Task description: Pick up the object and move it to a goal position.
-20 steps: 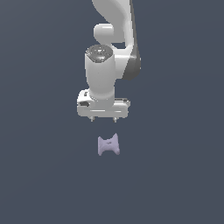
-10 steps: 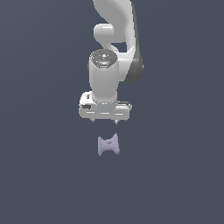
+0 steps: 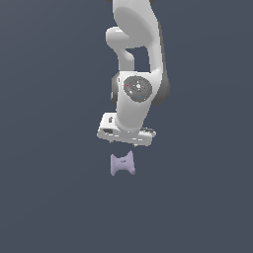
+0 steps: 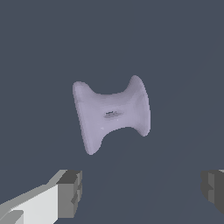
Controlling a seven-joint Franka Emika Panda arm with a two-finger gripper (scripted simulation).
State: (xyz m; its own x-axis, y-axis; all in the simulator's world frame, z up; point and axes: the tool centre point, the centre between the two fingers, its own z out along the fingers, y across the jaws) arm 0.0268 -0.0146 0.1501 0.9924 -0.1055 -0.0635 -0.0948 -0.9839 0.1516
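Lavender object (image 3: 122,164), a small spool-like piece pinched at its waist and flared at both ends, lies flat on the dark grey bench (image 3: 49,197), whose edges and corners fall outside both views, so its place relative to them cannot be told. The white Panda arm (image 3: 137,59) reaches down from the upper part of the exterior view, its wrist tilted, with the claw (image 3: 129,143) poised just above the piece and apart from it. In the exterior view the fingers are largely hidden under the hand body. The wrist view shows the object (image 4: 111,114) lying ahead of the claw (image 4: 142,190), a small dark dimple at the centre of its narrow waist. The two dark grey fingertips (image 4: 71,192) stand wide apart, the gap between them broader than the piece itself, and nothing sits between them. One flared end of the piece looks taller than the other from this angle. No shadow darkens the bench beside the object on the claw's side.
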